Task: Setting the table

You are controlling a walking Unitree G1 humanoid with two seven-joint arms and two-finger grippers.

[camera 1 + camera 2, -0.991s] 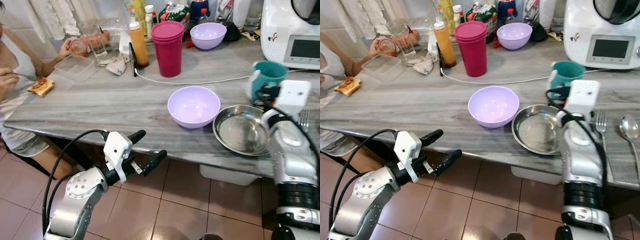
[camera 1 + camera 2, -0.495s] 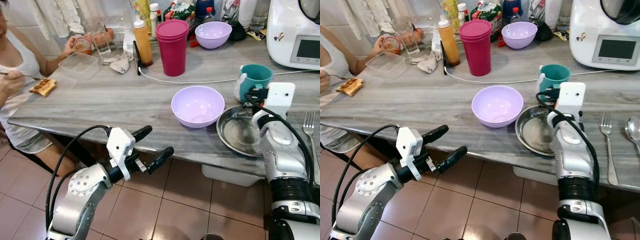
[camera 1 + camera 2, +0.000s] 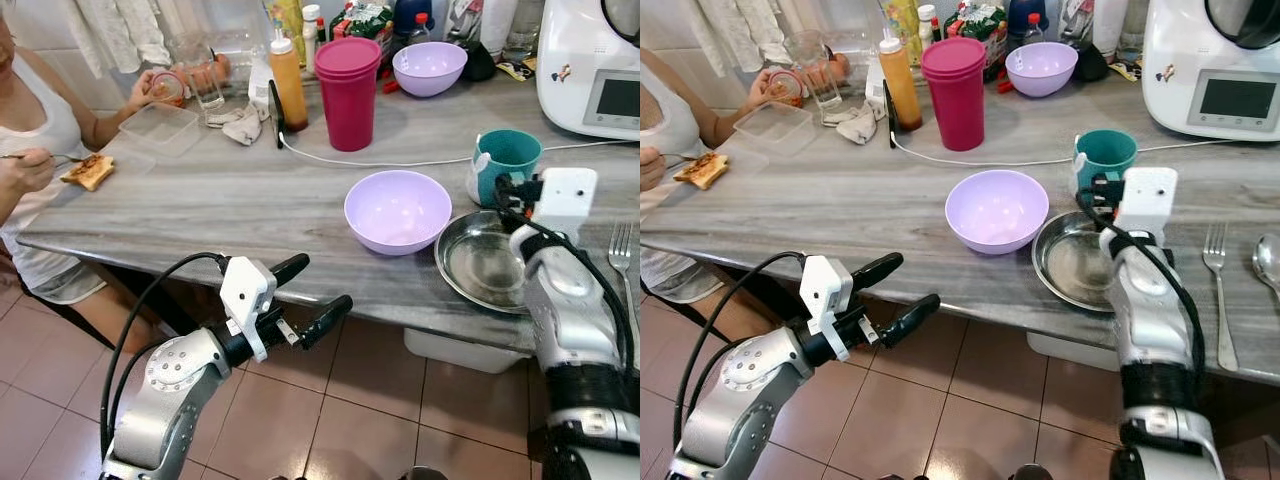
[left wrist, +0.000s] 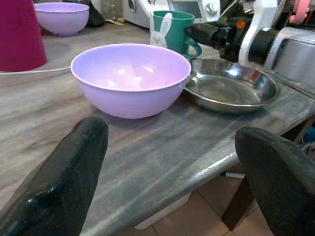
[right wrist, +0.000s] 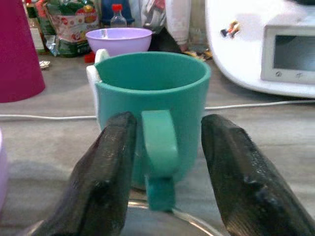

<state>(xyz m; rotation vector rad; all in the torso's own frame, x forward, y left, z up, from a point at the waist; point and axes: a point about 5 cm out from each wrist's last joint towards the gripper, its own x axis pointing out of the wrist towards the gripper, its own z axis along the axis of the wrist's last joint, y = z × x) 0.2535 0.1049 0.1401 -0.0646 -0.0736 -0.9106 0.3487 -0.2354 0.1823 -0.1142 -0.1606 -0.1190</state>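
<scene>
The teal mug (image 5: 150, 118) stands just behind the steel dish (image 3: 485, 262), directly ahead of the right gripper (image 5: 167, 162). Its handle is straddled by spread fingers, no longer pinched.

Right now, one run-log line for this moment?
task: setting table | right pincer: open, straddling teal mug handle, over steel plate | left pincer: open, in front of table edge, near lilac bowl
</scene>
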